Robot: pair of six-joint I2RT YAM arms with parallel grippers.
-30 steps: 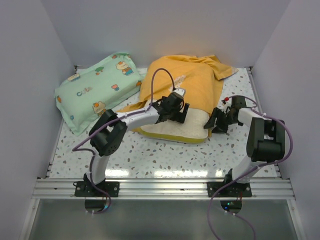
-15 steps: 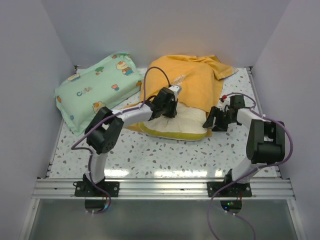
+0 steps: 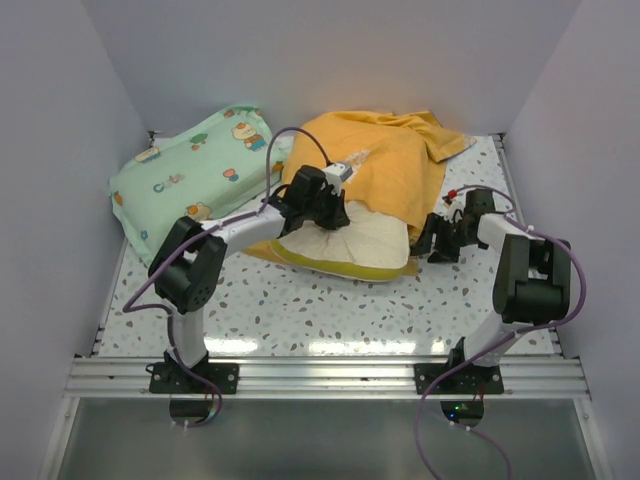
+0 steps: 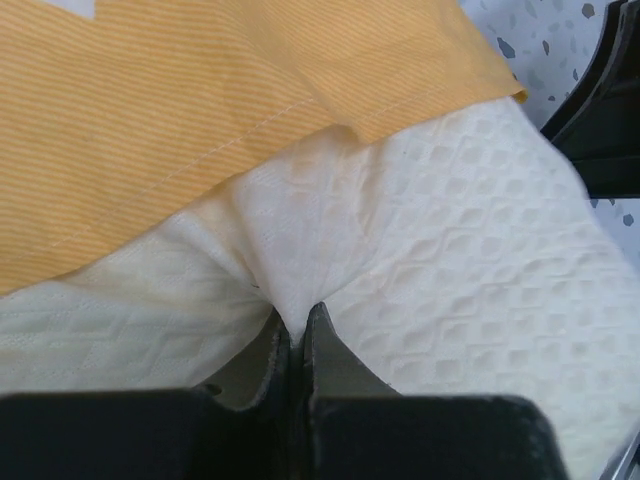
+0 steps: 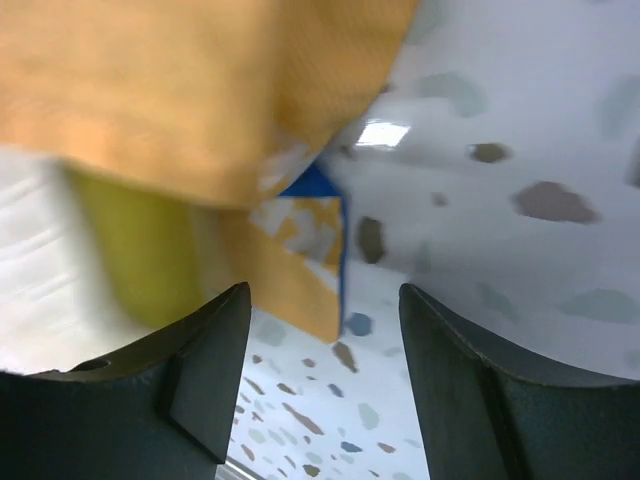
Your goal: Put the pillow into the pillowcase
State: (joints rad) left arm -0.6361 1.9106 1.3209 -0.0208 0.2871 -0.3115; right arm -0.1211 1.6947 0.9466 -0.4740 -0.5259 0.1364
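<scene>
Pinching a fold of pillow (image 4: 420,330) cover with left gripper (image 4: 297,318), jaws closed tight on the cloth, just below the hem of the case (image 4: 200,110). Likely gripped there to steady or shove the pillow for drawing the case over it.

Pillow in the middle of the table (image 3: 300,300), far part under the orange case, near end bare and poking out toward the arms. Roughly half in, by the look.

Right gripper (image 5: 322,300) low beside the pillow's right end, jaws spread, nothing between them. Aimed at the case corner, with a bit of blue underside on show. Probably set to take that edge and open the mouth wider. Rest of the case bunched at the far side, so slack available to pull forward.

Mint pillow (image 3: 190,180) parked far left, out of the way, just beside the case.

Writing: white marks on the case corner in the right wrist view, too blurred to read. Small letters in the mint pillow's print, too small to read. No brand label visible.
</scene>
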